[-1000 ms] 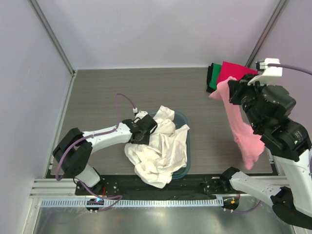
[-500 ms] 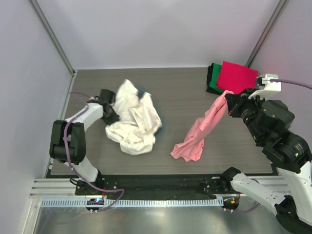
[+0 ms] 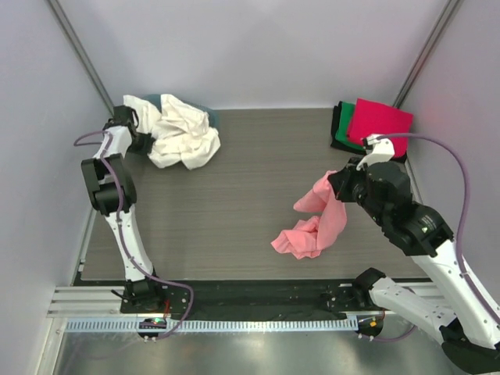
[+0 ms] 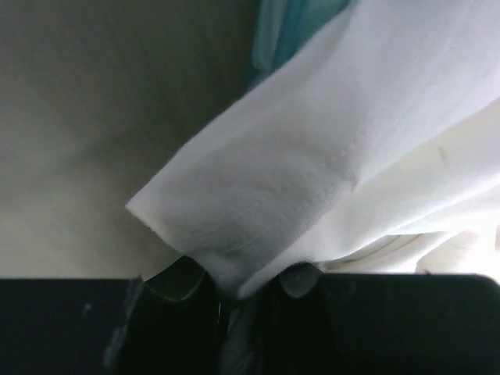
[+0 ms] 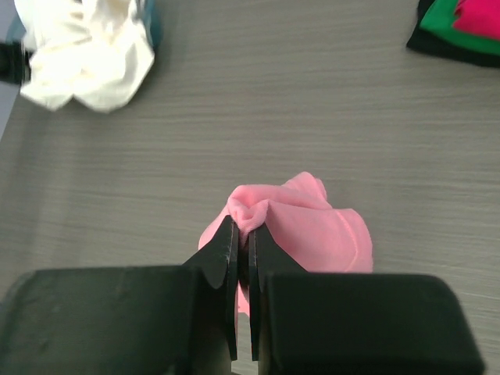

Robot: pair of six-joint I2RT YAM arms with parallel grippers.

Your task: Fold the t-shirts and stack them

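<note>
- Your left tool is hard to make out from above, because it is pushed in against the white shirts in the far left corner of the worktop.
- Its wrist camera shows only the dark fingers along the bottom edge. A fold of white cloth is drawn down between them, so the tool is pinching the white shirts.
- You cannot count the shirts in that white heap, since the layers run together in every view.
- The tub is almost buried under the heap. Only teal slivers show at the far edge.
- The folded stack sits in the far right corner and is cut off at the top right of the right wrist view.
- From above, the red shirt covers most of the stack. The green shirt shows as a strip and the black shirt as a thin edge.
- Your right tool has its fingers pressed together on a small peak of the pink shirt, and its body hides the near part of the cloth.
- The pink shirt is salmon, unfolded and crumpled.
- One end of it is gathered up at the tool. The rest lies heaped on the worktop right of centre, with a loose end trailing towards the near edge.
- It lies well apart from the white heap and nearer to the folded stack, touching neither.
</note>
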